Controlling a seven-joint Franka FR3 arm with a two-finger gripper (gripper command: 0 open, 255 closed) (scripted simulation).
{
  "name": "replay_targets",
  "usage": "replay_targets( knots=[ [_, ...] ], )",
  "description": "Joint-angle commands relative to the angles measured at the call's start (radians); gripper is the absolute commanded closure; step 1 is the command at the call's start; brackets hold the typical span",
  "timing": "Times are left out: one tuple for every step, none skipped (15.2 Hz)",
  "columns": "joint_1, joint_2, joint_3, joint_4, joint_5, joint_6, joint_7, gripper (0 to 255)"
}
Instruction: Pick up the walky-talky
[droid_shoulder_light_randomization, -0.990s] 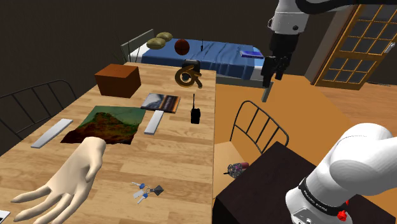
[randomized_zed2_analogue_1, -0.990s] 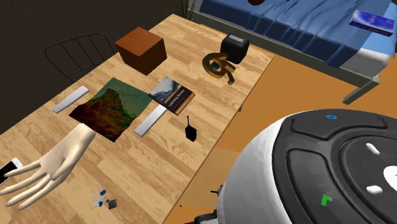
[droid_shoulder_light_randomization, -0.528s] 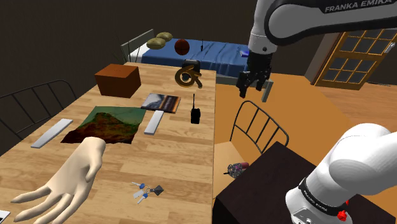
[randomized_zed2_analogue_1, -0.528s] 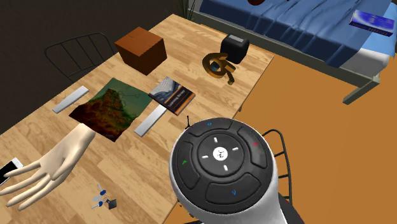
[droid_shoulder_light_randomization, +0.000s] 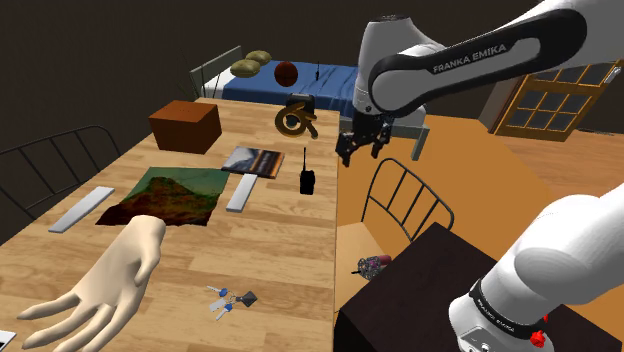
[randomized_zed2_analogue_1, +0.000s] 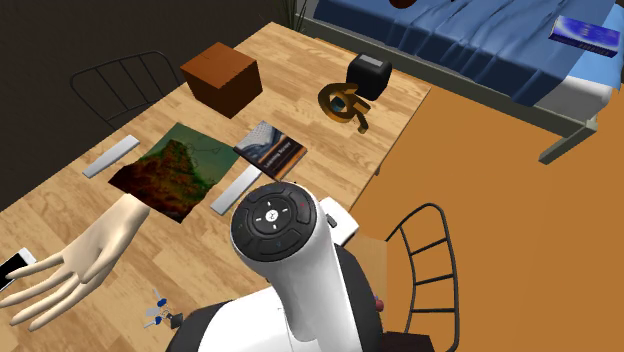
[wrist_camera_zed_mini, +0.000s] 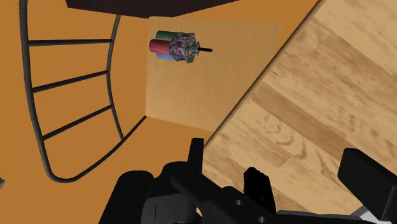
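Note:
The walky-talky (droid_shoulder_light_randomization: 307, 181) is small and black, and stands upright with a thin antenna near the shoulder view's right edge of the wooden table (droid_shoulder_light_randomization: 290, 240). My gripper (droid_shoulder_light_randomization: 361, 153) hangs open in the air, to the right of the radio and a little above it, over the table's edge. In the wrist view the black fingers (wrist_camera_zed_mini: 195, 154) stand apart over the table edge (wrist_camera_zed_mini: 318, 102), with nothing between them. My own arm (randomized_zed2_analogue_1: 275, 225) hides the radio in the second exterior view.
A metal chair (droid_shoulder_light_randomization: 401, 198) stands by the table edge, with a small colourful cylinder bundle (wrist_camera_zed_mini: 175, 48) on its seat. A brown box (droid_shoulder_light_randomization: 185, 126), a book (droid_shoulder_light_randomization: 252, 160), a map (droid_shoulder_light_randomization: 170, 192), a golden knot (droid_shoulder_light_randomization: 296, 120), a mannequin hand (droid_shoulder_light_randomization: 100, 285) and keys (droid_shoulder_light_randomization: 230, 298) lie on the table. A bed (droid_shoulder_light_randomization: 325, 88) is behind.
The arm has swung left and downward, from above the orange floor to the table's edge near the radio. The gripper has stayed open. Nothing on the table has moved.

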Motion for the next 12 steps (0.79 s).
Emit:
replay_targets(
  knots=[
    [-0.013,0.07,0.028,0.016,-0.023,0.07,0.076,0],
    [-0.021,0.108,0.039,0.027,-0.039,0.102,0.113,0],
    [-0.03,0.146,0.05,0.041,-0.058,0.132,0.152,0],
    [-0.038,0.185,0.061,0.056,-0.079,0.16,0.192,0],
    [-0.046,0.225,0.07,0.073,-0.103,0.187,0.233,0],
    [-0.053,0.265,0.078,0.091,-0.13,0.211,0.276,0],
    [-0.059,0.305,0.083,0.112,-0.159,0.233,0.319,0],
    [-0.063,0.346,0.087,0.134,-0.19,0.253,0.364,0],
    [-0.066,0.386,0.089,0.158,-0.222,0.27,0.409,0],
    [-0.066,0.427,0.087,0.184,-0.255,0.285,0.454,0],
    [-0.065,0.467,0.084,0.212,-0.289,0.298,0.498,0],
    [-0.062,0.507,0.079,0.241,-0.321,0.309,0.542,0]
  ],
)
